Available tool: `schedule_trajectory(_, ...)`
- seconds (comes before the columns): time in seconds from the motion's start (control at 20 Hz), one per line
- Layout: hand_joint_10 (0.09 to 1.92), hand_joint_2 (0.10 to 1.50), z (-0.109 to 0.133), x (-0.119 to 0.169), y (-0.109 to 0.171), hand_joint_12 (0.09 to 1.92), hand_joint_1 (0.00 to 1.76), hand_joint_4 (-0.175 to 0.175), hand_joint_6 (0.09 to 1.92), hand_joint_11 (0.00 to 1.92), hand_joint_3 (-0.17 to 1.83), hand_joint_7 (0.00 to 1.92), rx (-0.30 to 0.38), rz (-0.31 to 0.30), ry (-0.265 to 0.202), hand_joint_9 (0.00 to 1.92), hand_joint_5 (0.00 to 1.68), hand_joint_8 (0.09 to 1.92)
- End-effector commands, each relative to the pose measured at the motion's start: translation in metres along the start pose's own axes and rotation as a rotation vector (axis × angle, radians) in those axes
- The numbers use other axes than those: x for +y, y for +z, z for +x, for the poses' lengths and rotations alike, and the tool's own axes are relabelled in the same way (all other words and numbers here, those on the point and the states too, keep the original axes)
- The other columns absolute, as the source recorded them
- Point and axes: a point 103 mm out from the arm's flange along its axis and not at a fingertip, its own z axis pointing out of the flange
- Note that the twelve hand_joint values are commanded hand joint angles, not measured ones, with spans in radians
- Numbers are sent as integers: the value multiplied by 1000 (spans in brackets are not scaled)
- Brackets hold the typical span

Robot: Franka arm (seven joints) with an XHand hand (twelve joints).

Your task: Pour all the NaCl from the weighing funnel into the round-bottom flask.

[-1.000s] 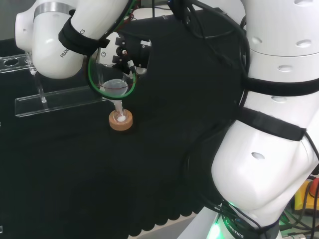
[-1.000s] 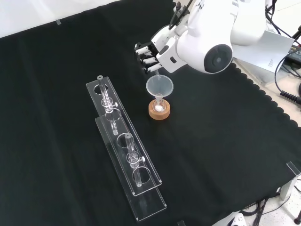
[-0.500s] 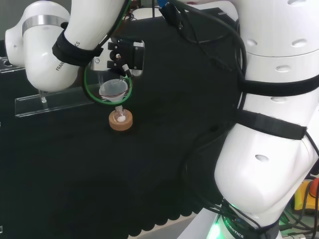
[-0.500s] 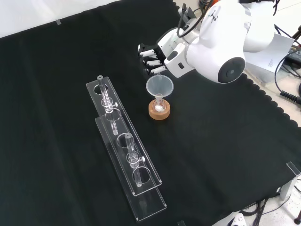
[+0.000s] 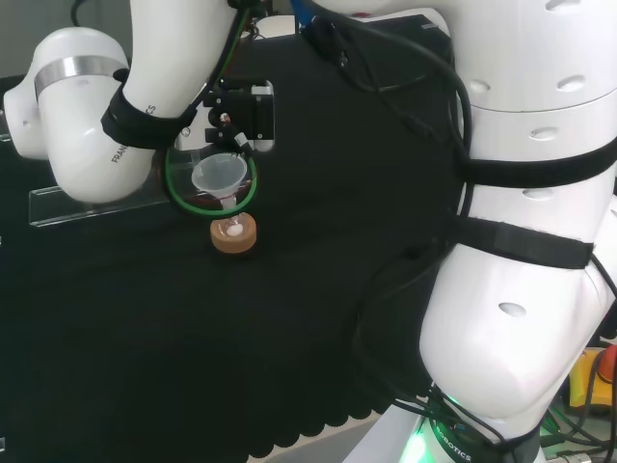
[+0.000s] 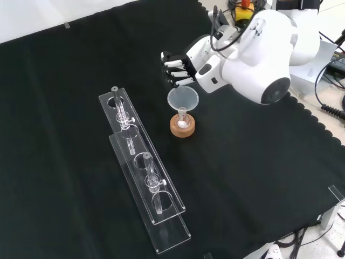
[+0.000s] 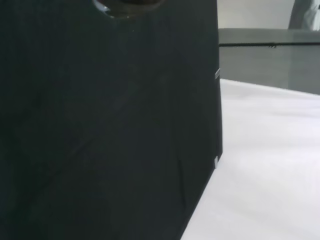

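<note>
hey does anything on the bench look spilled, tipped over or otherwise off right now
Nothing stands out. The funnel sits upright in the neck of the flask on its cork ring, with white powder at the flask's bottom. No grains are visible on the black cloth. The hand is beside the funnel, fingers curled, holding the clear weighing funnel tipped over it.

Matt black cloth on tabletop; funnel clear, glossy; cork stand rough; rack clear plastic
</note>
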Motion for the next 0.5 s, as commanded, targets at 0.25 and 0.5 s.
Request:
schedule_trajectory(0.25, 203, 1111, -2, -1, 0, 1015, 1092, 159, 721, 838, -175, 1190, -65, -17, 22, 1308, 1172, 425)
schedule_trajectory(0.5, 202, 1111, -1, -1, 5, 1016, 1092, 159, 721, 838, -175, 1190, -46, 4, 26, 1308, 1172, 425)
